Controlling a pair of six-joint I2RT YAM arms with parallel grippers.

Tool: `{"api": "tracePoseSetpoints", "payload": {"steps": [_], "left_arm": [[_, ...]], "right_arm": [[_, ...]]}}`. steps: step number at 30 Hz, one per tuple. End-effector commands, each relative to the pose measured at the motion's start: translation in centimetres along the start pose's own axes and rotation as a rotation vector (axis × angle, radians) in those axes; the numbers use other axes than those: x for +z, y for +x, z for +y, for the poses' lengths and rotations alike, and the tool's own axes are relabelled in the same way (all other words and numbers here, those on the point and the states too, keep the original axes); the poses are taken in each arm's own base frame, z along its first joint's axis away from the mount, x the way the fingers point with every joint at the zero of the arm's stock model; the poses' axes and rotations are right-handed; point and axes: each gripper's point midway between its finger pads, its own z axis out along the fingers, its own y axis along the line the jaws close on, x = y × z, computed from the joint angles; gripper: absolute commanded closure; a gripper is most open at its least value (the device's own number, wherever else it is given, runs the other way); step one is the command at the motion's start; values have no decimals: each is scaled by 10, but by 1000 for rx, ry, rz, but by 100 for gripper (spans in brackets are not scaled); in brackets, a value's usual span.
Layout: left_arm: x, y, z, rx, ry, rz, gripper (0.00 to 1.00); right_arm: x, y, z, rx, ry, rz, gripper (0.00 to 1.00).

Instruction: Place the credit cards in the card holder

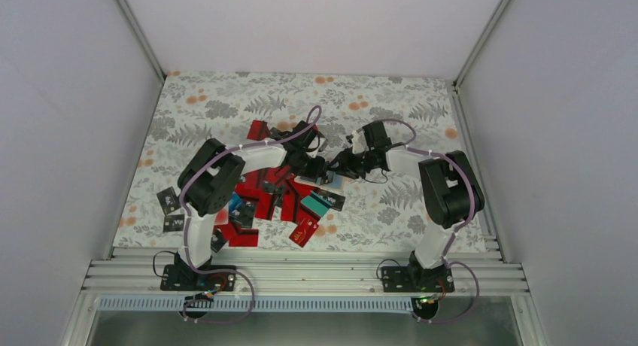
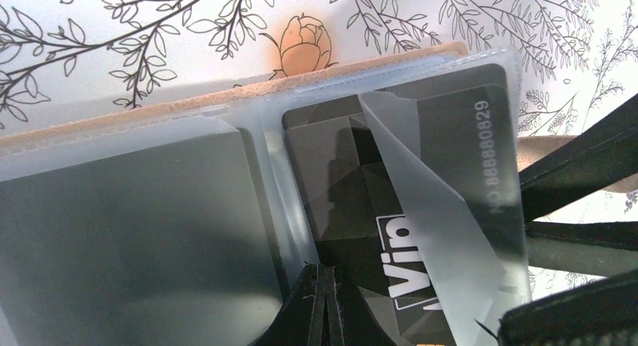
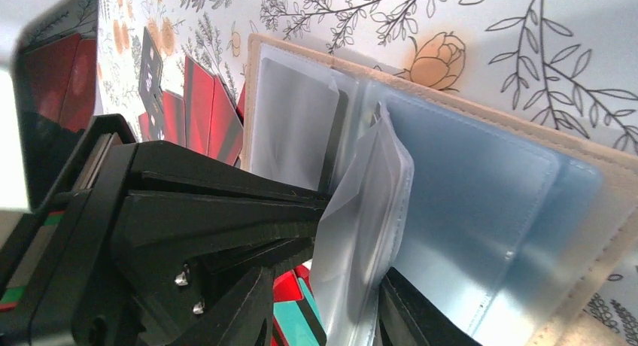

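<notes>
Two arms nose to nose mid-table, both working over the card holder (image 2: pixel 226 95). It lies open on the floral cloth (image 2: pixel 150 30), tan cover down and clear sleeves facing up, just beyond the heap of credit cards (image 1: pixel 263 199), mostly red, that sits between the arm bases and the grippers.

Left gripper (image 2: pixel 325 282): clenched tight, fingers pressed together, tip right at the near edge of a black VIP card (image 2: pixel 338 203). That card sits in the right-hand pocket, its far end under the film. I can't make out whether the tips pinch the card or only butt against it.

Right gripper (image 3: pixel 331 293): jaws partway apart, straddling a loose clear leaf (image 2: pixel 429 226) that stands up off the page. There's a sliver of daylight beside one finger, so I can't tell whether it's truly gripped.

Handling, as I read it: the cards look light, stiff and slick. Flat on cloth there's nothing to get under, so a short edge or an overhanging corner in the pile is the spot to take. Once pinched, a card should hold its shape and push like a blade, but a skewed entry could jam a corner in the pocket mouth.

The sleeves are the opposite: thin, floppy film likely to sag back over the opening. The leaf wants holding near its free edge, gently, or it may crease. The holder itself looks light enough to skate, so it needs bracing during any push.
</notes>
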Motion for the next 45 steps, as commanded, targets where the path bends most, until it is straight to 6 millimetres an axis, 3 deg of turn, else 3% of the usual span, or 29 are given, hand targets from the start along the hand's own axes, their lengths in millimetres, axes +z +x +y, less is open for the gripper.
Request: {"api": "tracePoseSetpoints", "payload": {"steps": [1, 21, 26, 31, 37, 41, 45], "left_arm": [[-6, 5, -4, -6, -14, 22, 98], [-40, -14, -1, -21, -10, -51, 98], [-53, -15, 6, -34, -21, -73, 98], [-74, -13, 25, -60, -75, -113, 98], [-108, 10, 62, -125, -155, -173, 98], [-128, 26, 69, -132, -196, -196, 97], [-139, 41, 69, -149, -198, -204, 97]], "right_arm": [[-5, -6, 21, -61, -3, -19, 64], [3, -8, 34, -87, 35, -7, 65], [9, -8, 40, -96, 39, 3, 65], [20, -8, 45, -102, 46, 19, 64], [45, -14, 56, -119, 34, 56, 65], [57, -21, 70, -149, -3, 79, 64], [54, -28, 86, -195, -26, 70, 64]]}}
